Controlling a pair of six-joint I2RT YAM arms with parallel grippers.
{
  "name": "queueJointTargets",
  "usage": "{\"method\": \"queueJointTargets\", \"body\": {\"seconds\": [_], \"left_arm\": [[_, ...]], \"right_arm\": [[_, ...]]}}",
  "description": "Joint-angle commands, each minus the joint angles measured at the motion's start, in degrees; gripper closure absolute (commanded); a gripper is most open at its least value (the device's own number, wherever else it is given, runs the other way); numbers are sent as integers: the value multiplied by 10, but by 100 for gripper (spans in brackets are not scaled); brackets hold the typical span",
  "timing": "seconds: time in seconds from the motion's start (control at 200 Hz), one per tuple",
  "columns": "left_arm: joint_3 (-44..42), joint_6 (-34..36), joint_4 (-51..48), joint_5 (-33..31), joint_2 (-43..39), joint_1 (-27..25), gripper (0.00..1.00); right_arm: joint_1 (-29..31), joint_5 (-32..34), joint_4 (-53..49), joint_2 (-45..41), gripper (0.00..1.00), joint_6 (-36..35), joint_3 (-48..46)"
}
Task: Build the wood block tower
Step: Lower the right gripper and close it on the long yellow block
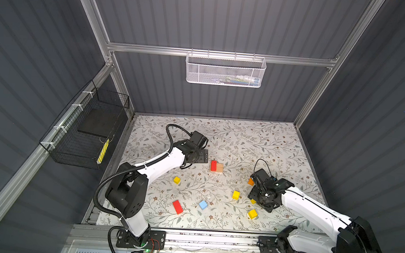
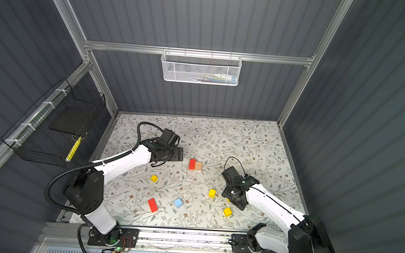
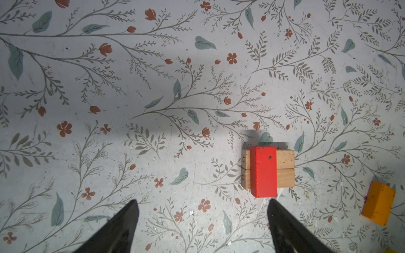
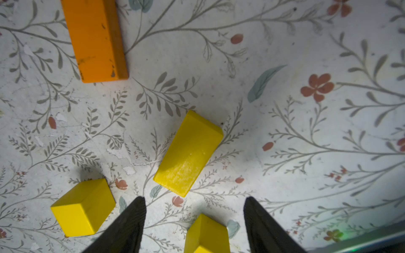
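The start of the tower (image 1: 217, 166) (image 2: 195, 165) is a red brick (image 3: 263, 172) lying across two tan bricks (image 3: 285, 167). My left gripper (image 3: 202, 200) (image 1: 202, 156) hangs open just left of it, holding nothing. My right gripper (image 4: 195, 198) (image 1: 261, 203) is open above a yellow brick (image 4: 188, 153), with a yellow cube (image 4: 207, 234) on the table below its fingers, untouched. An orange brick (image 4: 94, 39) (image 1: 251, 181) lies beyond. In both top views loose wood blocks lie scattered: yellow cubes (image 1: 177, 180) (image 1: 236, 194) (image 1: 252, 213), a blue cube (image 1: 203, 204) and a second red brick (image 1: 177, 206).
A white mesh basket (image 1: 225, 70) hangs on the back rail. A black wire basket (image 1: 85, 130) is fixed to the left wall. The floral table (image 1: 257, 141) ends at walls on three sides and a metal rail (image 1: 212, 239) in front.
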Motion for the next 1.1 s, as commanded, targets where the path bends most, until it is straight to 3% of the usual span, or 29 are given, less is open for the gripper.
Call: {"method": "queueJointTargets", "body": {"seconds": [0.0,0.841,1.096], "left_arm": [[-8,12,2,-3,-18,5,8],[-10,17,6,5,-9,24,8],[-13,17,6,6,-11,29,8]], "right_arm": [[-8,-3,2,4,29,11,-5],[-66,-41,65,85,33,-3,3],[-69,-48,64,105,42,-13,10]]}}
